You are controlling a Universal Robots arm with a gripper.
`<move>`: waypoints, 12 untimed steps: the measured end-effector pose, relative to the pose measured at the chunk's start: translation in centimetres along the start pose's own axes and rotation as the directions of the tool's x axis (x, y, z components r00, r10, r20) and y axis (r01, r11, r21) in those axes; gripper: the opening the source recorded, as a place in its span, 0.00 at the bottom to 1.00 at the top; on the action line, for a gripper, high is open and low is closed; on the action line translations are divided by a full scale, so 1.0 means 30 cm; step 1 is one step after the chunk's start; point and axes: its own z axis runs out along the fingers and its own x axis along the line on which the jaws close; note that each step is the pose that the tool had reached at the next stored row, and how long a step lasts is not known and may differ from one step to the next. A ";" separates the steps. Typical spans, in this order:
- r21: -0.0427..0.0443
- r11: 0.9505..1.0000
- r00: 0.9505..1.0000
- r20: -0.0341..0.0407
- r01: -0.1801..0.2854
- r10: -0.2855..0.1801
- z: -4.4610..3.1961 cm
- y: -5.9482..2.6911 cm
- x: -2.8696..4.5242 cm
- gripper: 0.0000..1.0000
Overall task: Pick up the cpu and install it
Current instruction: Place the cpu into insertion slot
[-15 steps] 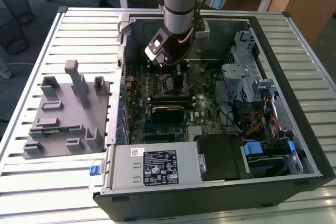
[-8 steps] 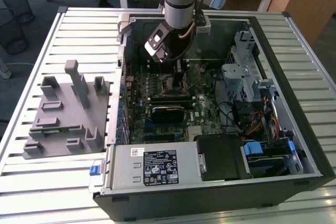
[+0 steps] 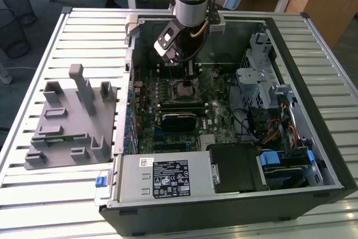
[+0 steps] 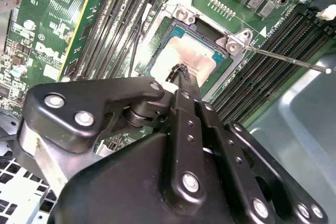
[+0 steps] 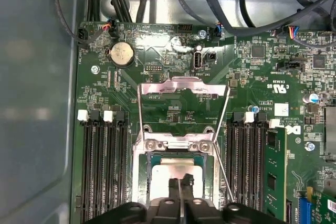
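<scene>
Exterior view: the arm is seen reaching down into the open PC case [image 3: 330, 138] on the slatted bench [image 3: 84, 32], w/ the hand [image 3: 189, 70] just above the cpu [image 3: 184, 89] on the motherboard.

Second wrist view: the hand [image 4: 181, 71] is shown w/ fingers pressed together, nothing pinched btwn them. The tips are at or just over the cpu [image 4: 191, 56] top; contact can't be told. The cpu is laid in the socket [image 4: 153, 39], and the lever [image 4: 283, 59] is released.

Risk, as judged: if the cpu isn't squarely seated, socket pins could be bent by a push from the shut tips. The chip could also be skewed if the tips are dragged across its lid.

First wrist view: the hand [image 5: 181, 184] is set over the cpu [image 5: 176, 167], and the load frame [image 5: 184, 85] is swung open beyond it. The lever rod [image 5: 223, 166] lies near the hand, so it could be snagged.

Cpu look: flat, square, silvery-grey metal top w/ dull sheen, darker teal border. It is judged approx. level in the socket.
</scene>
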 end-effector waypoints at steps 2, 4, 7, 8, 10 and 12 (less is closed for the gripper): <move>0.000 1.000 1.000 0.000 0.000 0.000 -0.003 0.000 0.000 0.11; 0.000 1.000 1.000 0.000 0.000 0.000 -0.006 0.000 0.000 0.11; 0.000 1.000 1.000 0.000 0.000 0.000 -0.012 0.000 0.000 0.11; 0.000 1.000 1.000 0.000 0.000 0.000 -0.015 0.000 0.000 0.11; 0.000 1.000 1.000 0.000 0.000 0.000 -0.019 0.001 -0.001 0.11; 0.000 1.000 1.000 0.000 0.000 0.000 -0.021 0.001 -0.001 0.11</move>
